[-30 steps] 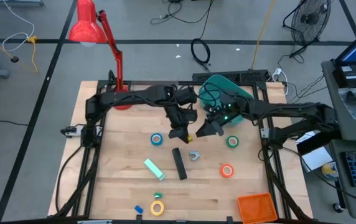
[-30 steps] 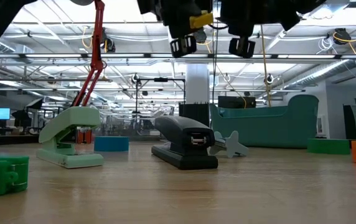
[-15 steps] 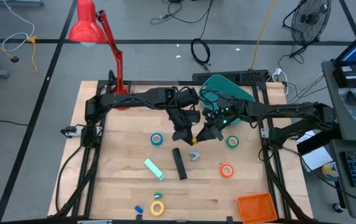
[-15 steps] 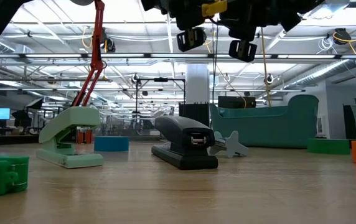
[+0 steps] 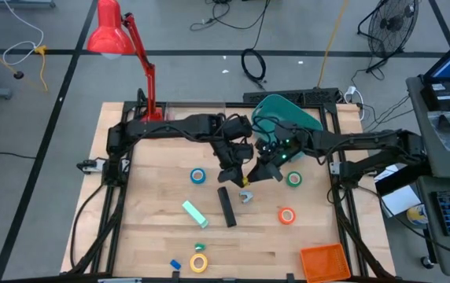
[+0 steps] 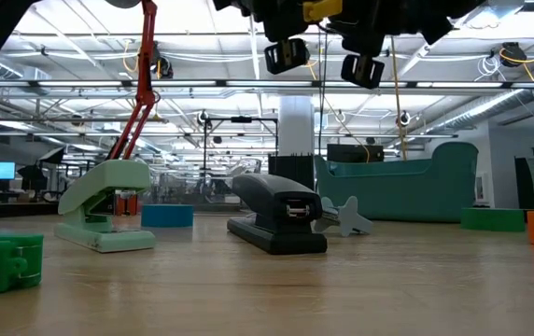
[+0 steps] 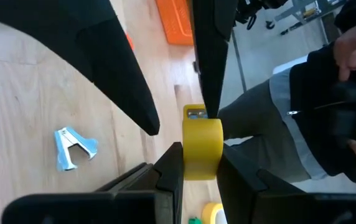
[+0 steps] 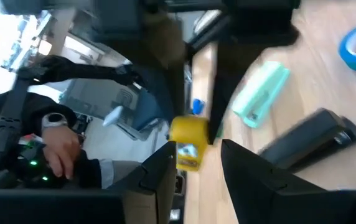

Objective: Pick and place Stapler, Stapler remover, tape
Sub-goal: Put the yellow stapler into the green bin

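Black stapler [image 5: 226, 207] lies flat mid-tabletop, a slim dark bar, long axis running twelve to six. The silver staple remover [image 5: 245, 196] sits just beside it at two o'clock, prongs spread. Four tape rolls ring it, all flat with pale centres: blue roll [image 5: 198, 176] at ten o'clock, green roll [image 5: 293, 179] at two, orange roll [image 5: 287, 215] at three, and yellow roll [image 5: 199, 262] at seven, near the front edge.

Above the stapler the two arms meet in the air. The left claw [image 7: 200, 162] is clenched on a small yellow piece [image 7: 201, 148], held well clear of the wood. The right claw [image 8: 196, 155] faces it with fingers parted, straddling that same piece; one finger touches it, while the other stands off with a gap.

The tabletop [image 5: 146, 236] is pale wood planks. A mint-green stapler [image 5: 194, 211] lies at nine o'clock of the black one, an orange tray [image 5: 323, 261] sits at the five o'clock corner, a teal bin [image 5: 288, 114] at one o'clock, and a red lamp [image 5: 115, 35] at eleven. Beyond the table edge a seated person [image 7: 327, 93] in dark clothing shows.
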`<state>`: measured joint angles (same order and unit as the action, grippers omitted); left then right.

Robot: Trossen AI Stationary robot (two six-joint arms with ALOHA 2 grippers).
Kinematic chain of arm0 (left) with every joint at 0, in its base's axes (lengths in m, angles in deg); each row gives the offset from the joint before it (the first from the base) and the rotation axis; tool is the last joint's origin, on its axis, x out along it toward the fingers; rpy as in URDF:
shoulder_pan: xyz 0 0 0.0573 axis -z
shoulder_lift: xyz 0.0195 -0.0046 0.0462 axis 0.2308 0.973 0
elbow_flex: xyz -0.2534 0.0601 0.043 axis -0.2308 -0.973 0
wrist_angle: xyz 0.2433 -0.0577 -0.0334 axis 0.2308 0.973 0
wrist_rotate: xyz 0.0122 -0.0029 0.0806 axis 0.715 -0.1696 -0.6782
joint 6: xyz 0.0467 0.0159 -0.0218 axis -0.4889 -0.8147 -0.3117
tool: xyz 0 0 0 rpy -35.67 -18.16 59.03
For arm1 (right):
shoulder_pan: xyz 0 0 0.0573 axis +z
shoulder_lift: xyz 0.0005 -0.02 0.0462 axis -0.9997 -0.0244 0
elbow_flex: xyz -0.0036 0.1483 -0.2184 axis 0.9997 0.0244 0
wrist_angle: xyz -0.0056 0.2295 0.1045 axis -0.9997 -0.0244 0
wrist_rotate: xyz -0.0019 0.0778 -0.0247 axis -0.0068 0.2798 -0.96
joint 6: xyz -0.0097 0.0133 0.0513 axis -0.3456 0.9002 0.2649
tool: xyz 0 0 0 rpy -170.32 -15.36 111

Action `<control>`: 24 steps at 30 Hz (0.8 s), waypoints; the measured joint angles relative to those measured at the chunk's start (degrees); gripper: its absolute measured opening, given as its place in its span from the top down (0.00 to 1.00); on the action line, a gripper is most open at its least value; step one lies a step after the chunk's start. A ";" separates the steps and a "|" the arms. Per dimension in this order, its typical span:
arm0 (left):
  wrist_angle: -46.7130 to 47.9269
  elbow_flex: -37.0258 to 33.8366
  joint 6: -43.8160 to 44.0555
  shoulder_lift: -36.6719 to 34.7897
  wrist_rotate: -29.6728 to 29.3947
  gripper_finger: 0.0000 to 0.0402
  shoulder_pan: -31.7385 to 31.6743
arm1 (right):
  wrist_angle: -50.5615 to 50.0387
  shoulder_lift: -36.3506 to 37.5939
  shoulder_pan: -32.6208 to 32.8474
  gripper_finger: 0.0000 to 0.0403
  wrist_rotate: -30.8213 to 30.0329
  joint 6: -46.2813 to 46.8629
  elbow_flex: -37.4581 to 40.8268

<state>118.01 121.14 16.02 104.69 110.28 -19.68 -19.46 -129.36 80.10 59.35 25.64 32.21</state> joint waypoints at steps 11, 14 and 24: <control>-0.03 0.00 0.00 0.00 -1.99 0.82 0.10 | 3.11 0.12 2.26 0.54 -3.43 0.94 -0.07; -0.01 0.00 0.04 0.00 -2.02 0.82 -0.06 | 3.05 0.12 2.60 0.53 -5.06 0.55 -0.07; 0.01 0.00 0.22 0.00 -2.58 0.82 -0.05 | 2.14 0.13 3.07 0.58 -7.27 0.51 -0.07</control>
<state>118.02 121.14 16.23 104.69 107.71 -19.74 -17.32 -129.23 83.17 52.08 26.15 32.15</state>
